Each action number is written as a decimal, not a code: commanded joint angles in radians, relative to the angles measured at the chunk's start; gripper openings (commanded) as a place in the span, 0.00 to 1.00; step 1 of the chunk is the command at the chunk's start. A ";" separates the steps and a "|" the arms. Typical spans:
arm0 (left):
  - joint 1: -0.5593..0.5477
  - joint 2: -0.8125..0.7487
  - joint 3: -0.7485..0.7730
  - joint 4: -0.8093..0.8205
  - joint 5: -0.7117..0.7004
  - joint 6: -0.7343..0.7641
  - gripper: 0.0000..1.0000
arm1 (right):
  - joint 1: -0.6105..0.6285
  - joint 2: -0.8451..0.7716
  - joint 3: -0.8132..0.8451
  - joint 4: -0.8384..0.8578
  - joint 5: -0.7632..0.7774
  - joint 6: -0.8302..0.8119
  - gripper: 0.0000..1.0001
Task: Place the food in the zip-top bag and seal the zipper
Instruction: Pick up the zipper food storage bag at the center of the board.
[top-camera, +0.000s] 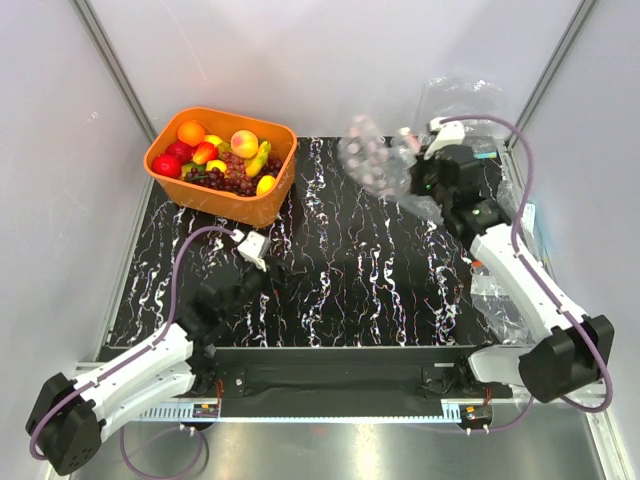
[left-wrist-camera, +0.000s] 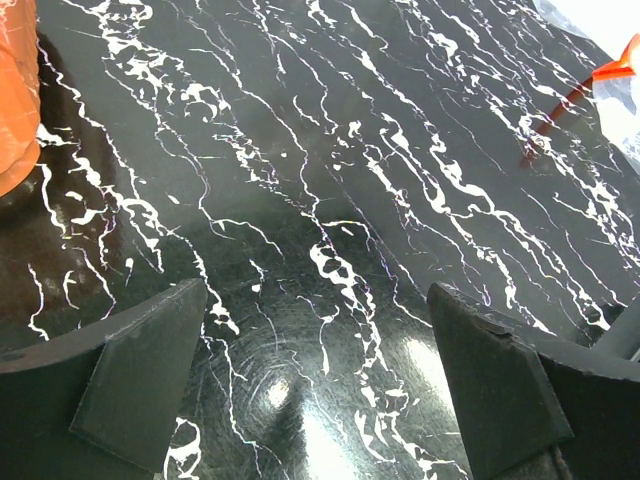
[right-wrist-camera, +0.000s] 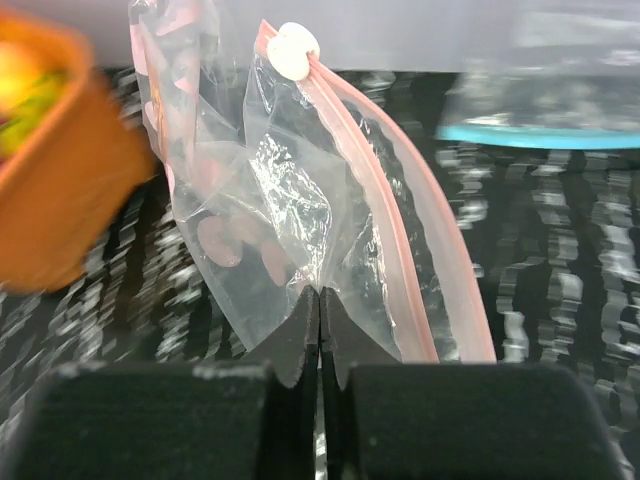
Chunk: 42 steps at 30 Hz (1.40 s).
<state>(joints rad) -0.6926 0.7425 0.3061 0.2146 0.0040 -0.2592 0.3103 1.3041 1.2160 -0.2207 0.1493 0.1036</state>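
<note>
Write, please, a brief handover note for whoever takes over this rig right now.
Right gripper: shut on the bag, holding it off the mat at the far right.
Left gripper: open, empty, low over the mat near the basket.
Food: all in the basket, none seen in the bag.
Zipper: looks unsealed.
Done: bag picked up.
Left: load the food, then seal the zipper.
</note>
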 joint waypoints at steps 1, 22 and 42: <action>-0.001 -0.011 0.050 0.017 -0.044 -0.006 0.99 | 0.114 -0.012 -0.061 -0.034 -0.050 0.034 0.00; -0.002 0.046 0.085 -0.006 -0.133 -0.126 0.99 | 0.607 0.035 -0.225 0.083 -0.088 0.065 0.01; -0.002 0.101 -0.024 0.186 -0.119 -0.502 0.99 | 0.658 0.037 -0.260 0.156 -0.034 0.071 0.01</action>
<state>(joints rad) -0.6926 0.8085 0.2687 0.2939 -0.1081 -0.6712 0.9497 1.3582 0.9638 -0.1242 0.0910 0.1699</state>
